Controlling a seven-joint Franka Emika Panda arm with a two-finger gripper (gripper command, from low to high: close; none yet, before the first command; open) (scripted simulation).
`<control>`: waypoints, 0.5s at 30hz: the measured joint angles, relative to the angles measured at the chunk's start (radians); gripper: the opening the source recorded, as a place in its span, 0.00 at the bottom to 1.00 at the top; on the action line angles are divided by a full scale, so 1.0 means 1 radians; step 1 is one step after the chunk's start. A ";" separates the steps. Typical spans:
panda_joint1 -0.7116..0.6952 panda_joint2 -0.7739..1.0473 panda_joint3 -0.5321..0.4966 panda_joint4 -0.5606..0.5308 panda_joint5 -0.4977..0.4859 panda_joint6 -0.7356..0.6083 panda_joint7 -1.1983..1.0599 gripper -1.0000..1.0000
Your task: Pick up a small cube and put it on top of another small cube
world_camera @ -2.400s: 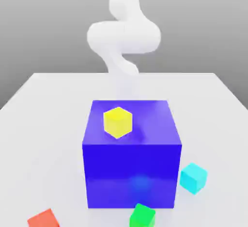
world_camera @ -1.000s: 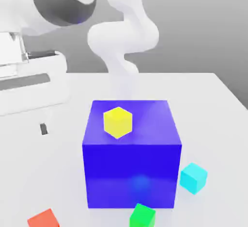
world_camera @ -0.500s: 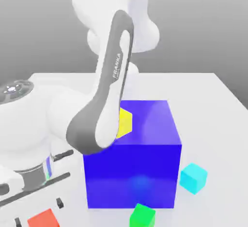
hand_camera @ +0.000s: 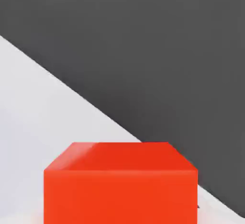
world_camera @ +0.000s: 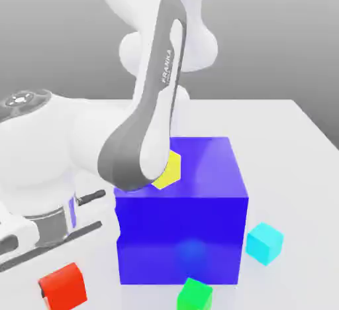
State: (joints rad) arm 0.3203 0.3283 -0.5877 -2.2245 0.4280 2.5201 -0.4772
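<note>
The small red cube sits at the front of the exterior view's left, right under my white hand. My gripper is shut on it. In the hand view the red cube looms very close, with white table and dark background behind it. The light cyan cube rests on the table at the exterior view's right, beside the big blue cube and well apart from my gripper.
A yellow cube lies on top of the big blue cube, partly hidden by my arm's grey link. A green cube sits at the blue cube's front. The white table stretches to the exterior view's right.
My hand came down at the exterior view's left over the red cube and its fingers closed on it. The red cube now stands a little higher in the picture than half a second ago.
</note>
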 joint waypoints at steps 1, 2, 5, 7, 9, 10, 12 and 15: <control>0.018 -0.041 0.001 -0.012 -0.020 -0.004 -0.002 0.00; 0.037 -0.082 0.005 -0.027 -0.043 -0.006 -0.005 0.00; 0.090 -0.201 0.032 -0.075 -0.121 -0.007 -0.011 0.00; 0.140 -0.270 0.056 -0.107 -0.172 -0.007 -0.015 0.00; 0.186 -0.330 0.079 -0.139 -0.220 -0.007 -0.019 0.00; 0.207 -0.357 0.090 -0.155 -0.242 -0.007 -0.021 0.00; 0.240 -0.402 0.115 -0.186 -0.282 -0.006 -0.028 0.00; 0.279 -0.451 0.158 -0.234 -0.332 -0.002 -0.042 0.00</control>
State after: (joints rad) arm 0.5996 -0.1224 -0.4294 -2.4580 0.0960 2.5181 -0.5190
